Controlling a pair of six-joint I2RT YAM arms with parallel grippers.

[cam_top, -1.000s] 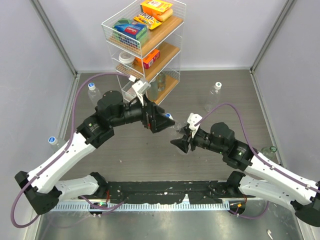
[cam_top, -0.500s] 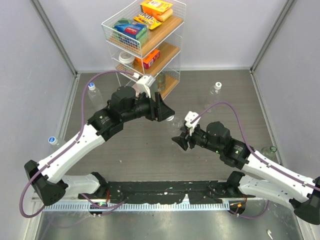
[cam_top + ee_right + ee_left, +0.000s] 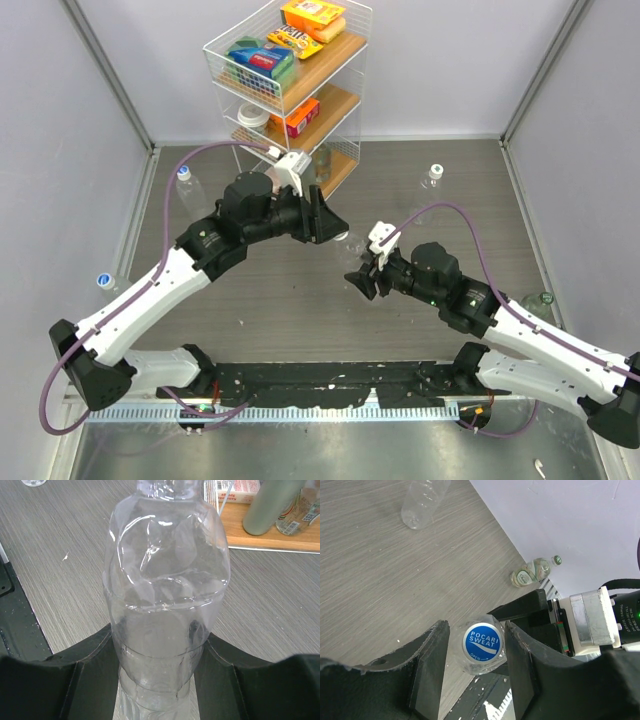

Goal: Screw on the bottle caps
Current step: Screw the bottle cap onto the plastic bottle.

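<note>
— The right gripper point(image 3: 159, 647) is clamped on the clear bottle point(image 3: 165, 570), in front of the wire rack point(image 3: 345, 102); it should hold firm and not let the bottle turn.

— The blue cap point(image 3: 481, 642) sits on its neck, nearer the rack; the left gripper point(image 3: 477, 630) brackets it, pinching or not I cannot tell; centre, squeeze evenly, twist along the neck's axis.

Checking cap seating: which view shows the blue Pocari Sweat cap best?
Left wrist: the cap faces the lens inside the left gripper. Top external hides it behind that gripper; right wrist shows only the bottle body.
</note>
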